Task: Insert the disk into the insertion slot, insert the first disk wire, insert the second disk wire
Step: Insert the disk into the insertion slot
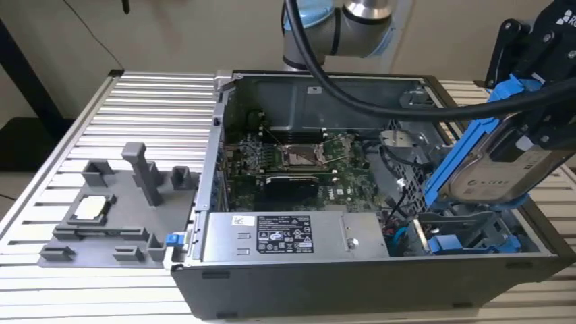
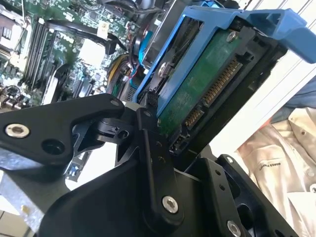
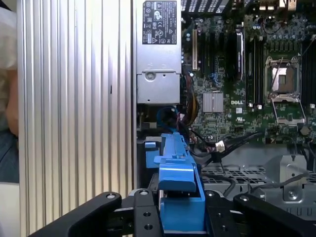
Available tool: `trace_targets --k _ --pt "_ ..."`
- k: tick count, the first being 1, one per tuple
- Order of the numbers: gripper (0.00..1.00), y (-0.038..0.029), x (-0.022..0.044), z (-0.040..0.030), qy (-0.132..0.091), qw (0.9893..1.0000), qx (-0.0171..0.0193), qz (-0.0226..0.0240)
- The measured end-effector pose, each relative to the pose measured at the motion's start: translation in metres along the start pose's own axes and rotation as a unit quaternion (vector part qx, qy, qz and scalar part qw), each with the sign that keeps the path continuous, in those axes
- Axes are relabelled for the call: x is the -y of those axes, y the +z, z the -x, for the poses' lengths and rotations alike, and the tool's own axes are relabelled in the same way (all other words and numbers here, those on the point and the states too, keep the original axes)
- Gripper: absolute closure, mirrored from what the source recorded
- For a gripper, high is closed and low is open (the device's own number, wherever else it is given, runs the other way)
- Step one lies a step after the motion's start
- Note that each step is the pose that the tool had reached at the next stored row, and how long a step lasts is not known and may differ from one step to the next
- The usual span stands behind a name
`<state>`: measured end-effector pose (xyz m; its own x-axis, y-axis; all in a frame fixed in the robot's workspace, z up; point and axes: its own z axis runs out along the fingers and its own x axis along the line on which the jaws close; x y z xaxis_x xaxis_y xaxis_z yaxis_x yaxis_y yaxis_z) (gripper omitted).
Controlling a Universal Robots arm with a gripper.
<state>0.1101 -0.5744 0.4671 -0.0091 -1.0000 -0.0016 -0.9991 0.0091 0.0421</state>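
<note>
Clamping disk [image 1: 500,165] on both sides, pincer [image 3: 180,217] narrowed to its width; disk tilted above insertion slot [image 1: 468,233].

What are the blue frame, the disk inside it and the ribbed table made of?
Blue frame: looks like moulded plastic, bright and smooth. Disk: seemingly metal, dull silver casing, green circuit board on one face. Table: probably aluminium, pale ribbed slats.
</note>
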Motion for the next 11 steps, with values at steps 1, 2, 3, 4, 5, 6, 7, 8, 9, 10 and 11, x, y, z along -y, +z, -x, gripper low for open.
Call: trace_targets --k 1,2,3,4,5,6,7,8,9,10,11 --pt "0.67 0.0016 0.0002 -0.0002 -0.001 1.0 0.0 -0.0001" --pt "0.67 0.0028 0.0005 -0.0002 -0.002 1.0 -0.0002 -0.0004" --pt "0.67 0.0041 0.0008 -0.0002 -0.004 1.0 -0.0003 -0.0008" --pt "0.67 0.0054 0.001 -0.0004 -0.006 1.0 -0.0002 -0.0014" --pt "0.67 0.0065 0.0011 -0.0005 -0.007 1.0 -0.0002 -0.0021" --pt "0.67 0.0076 0.0012 -0.0008 -0.007 1.0 -0.0002 -0.0029" --pt "0.67 0.0089 0.0013 -0.0012 -0.007 1.0 -0.0001 -0.0038" --pt "0.67 0.0101 0.0014 -0.0019 -0.007 1.0 -0.0002 -0.0047" --pt "0.67 0.0114 0.0014 -0.0027 -0.007 1.0 -0.0003 -0.0055" --pt "0.67 0.0128 0.0014 -0.0033 -0.007 1.0 -0.0002 -0.0066" --pt "0.67 0.014 0.0015 -0.0039 -0.007 0.9999 -0.0003 -0.0077"
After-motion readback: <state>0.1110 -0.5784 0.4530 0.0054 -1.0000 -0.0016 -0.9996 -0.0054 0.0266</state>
